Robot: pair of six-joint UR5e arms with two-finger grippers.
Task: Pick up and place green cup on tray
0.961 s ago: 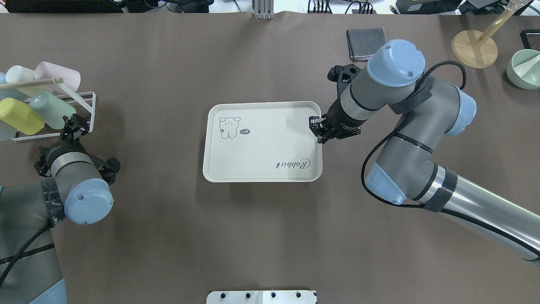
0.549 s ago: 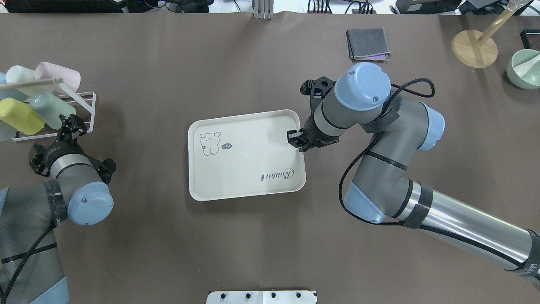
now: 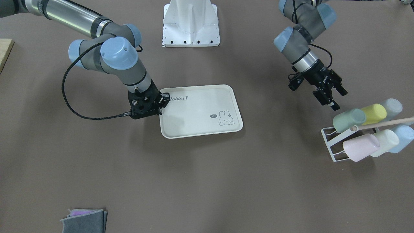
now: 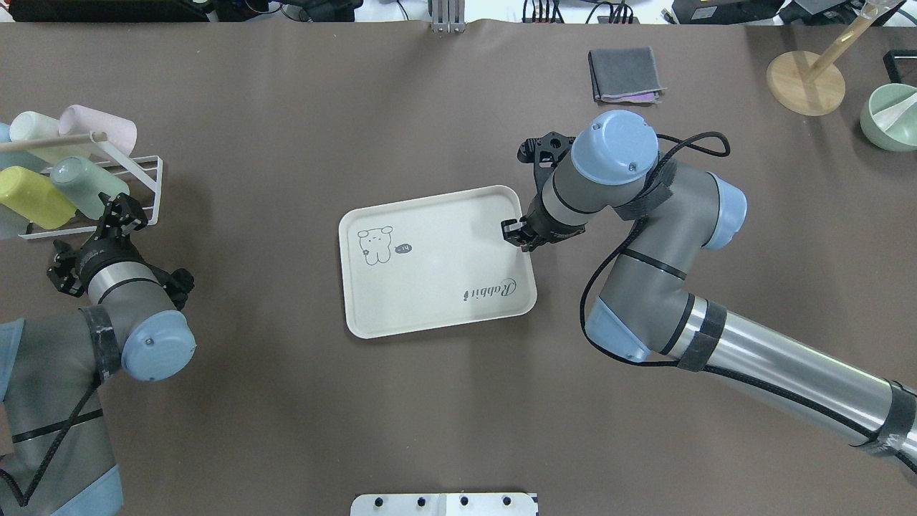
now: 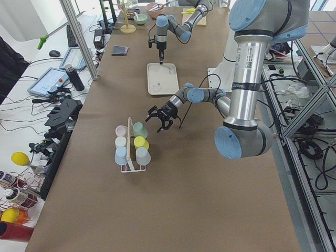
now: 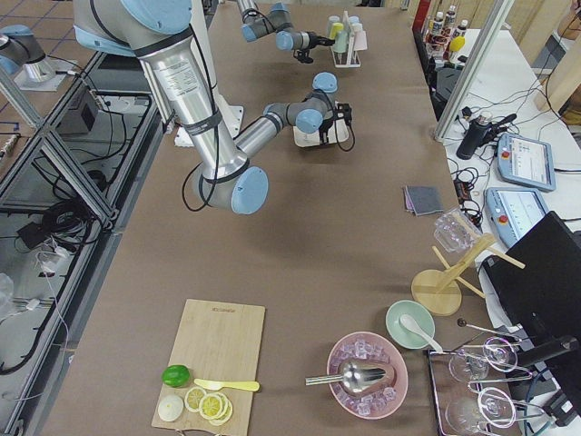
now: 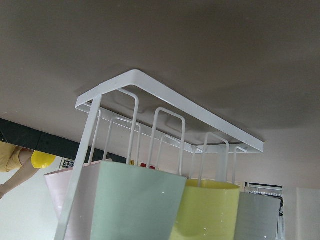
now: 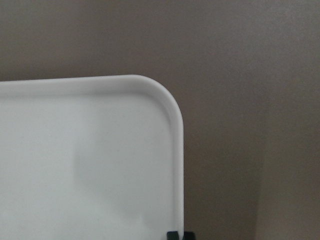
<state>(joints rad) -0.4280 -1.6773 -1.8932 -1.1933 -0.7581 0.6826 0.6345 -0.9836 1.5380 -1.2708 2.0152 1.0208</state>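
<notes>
Take the white wire rack [image 7: 200, 111] as your landmark. You'll find the small sage-green plastic tumbler [image 4: 89, 188] standing upside down on that rack, right beside a yellow plastic cup [image 4: 32, 199]. Just beside the rack hovers the left gripper [image 4: 123, 211], pointed at the tumbler, jaws apart and empty. The cream rectangular bunny-print tray [image 4: 437, 247] sits well apart from the rack, skewed. At the tray edge farthest from the rack you'll see the right gripper [image 4: 517, 233]. Its wrist view shows only the fingertips, which seem pinched on the rim.
</notes>
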